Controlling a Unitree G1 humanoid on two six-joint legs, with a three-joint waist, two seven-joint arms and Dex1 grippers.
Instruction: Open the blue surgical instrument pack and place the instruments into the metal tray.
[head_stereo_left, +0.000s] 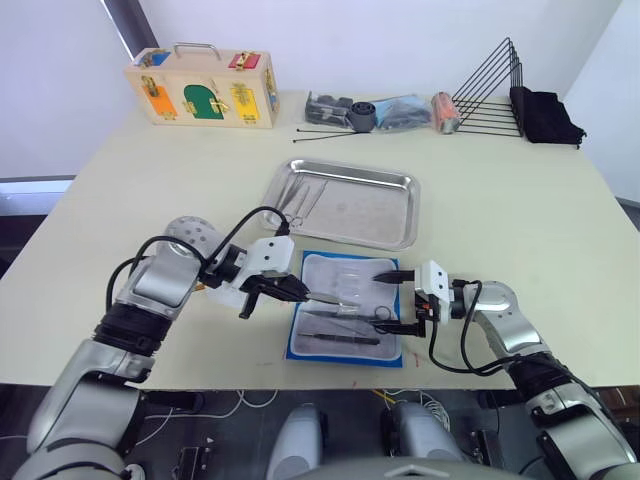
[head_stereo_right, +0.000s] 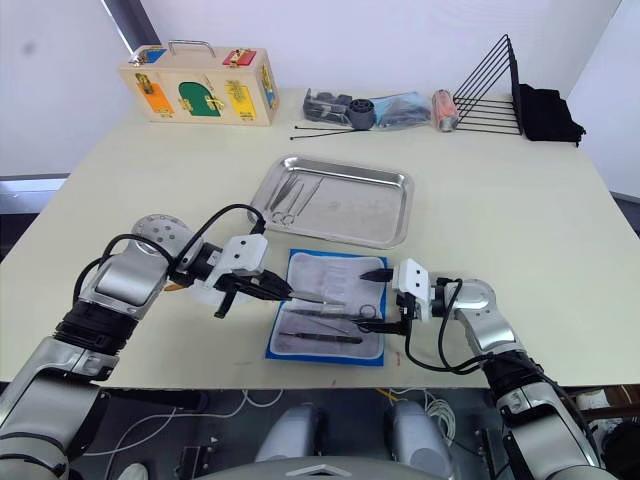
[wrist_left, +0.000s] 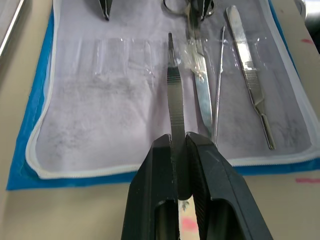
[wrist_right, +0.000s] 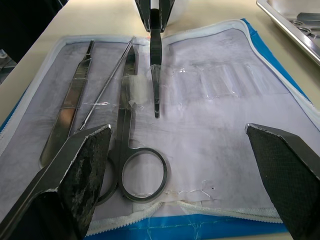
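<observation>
The blue surgical instrument pack lies open near the table's front edge, its grey-white lining up. My left gripper is shut on a ribbed flat metal instrument, which it holds just over the lining at the pack's left side. Scissors, a thin probe and a scalpel handle lie in the pack's near half. My right gripper stands wide open at the pack's right edge, holding nothing. Behind the pack sits the metal tray, with a few instruments in its left end.
A wooden lock box stands at the back left. Black cable ties, bagged items, an orange can, a black wire rack and a black cloth line the back right.
</observation>
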